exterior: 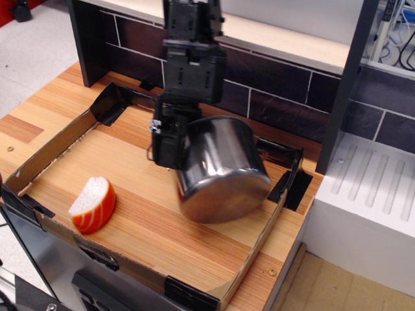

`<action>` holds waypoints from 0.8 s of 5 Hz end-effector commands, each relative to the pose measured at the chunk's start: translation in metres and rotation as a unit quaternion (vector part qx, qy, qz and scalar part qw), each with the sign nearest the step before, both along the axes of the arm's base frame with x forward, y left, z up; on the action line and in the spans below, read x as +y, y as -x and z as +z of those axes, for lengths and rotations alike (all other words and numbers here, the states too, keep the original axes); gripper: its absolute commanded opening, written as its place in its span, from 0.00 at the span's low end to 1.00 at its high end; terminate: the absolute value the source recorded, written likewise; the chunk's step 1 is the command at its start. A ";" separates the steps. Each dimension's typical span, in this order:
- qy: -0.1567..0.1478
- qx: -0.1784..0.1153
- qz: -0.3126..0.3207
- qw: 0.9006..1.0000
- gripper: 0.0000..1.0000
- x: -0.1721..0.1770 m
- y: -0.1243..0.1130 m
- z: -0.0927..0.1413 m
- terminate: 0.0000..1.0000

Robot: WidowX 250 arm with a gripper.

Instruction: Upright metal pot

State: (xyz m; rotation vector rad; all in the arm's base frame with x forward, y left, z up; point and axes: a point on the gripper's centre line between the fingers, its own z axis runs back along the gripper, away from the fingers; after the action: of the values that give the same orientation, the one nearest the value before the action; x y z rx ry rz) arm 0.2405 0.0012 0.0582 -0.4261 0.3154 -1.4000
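The pot [224, 172] is tilted just below and to the right of the pincer [170, 144], its shiny base facing the camera and down-right, its mouth turned toward the back wall; whether its lower edge is touching the bench cannot be told through the blur. The pincer is clamping on the pot's left handle. The grip is sitting on a thin wire handle far from the pot's middle, so the pot could be swinging or slipping out, and it could be rolling toward the cardboard wall [282, 194] beyond it on the right. The food slice [94, 204], lying well apart below and to the left, is running little risk. The arm is reaching down from above, nearly upright, its wrist standing over the pot's left side.
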 end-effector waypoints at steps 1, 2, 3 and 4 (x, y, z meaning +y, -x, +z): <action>-0.067 -0.203 -0.025 0.977 0.00 0.008 0.015 0.017 0.00; -0.088 -0.255 -0.035 0.962 0.00 0.012 0.022 0.017 0.00; -0.116 -0.301 -0.044 0.946 0.00 0.022 0.027 0.014 0.00; -0.132 -0.336 -0.058 0.931 0.00 0.024 0.031 0.008 0.00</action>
State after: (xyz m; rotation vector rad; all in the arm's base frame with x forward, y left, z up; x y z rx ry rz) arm 0.2108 0.0153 0.0594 0.2956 -0.0223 -1.5072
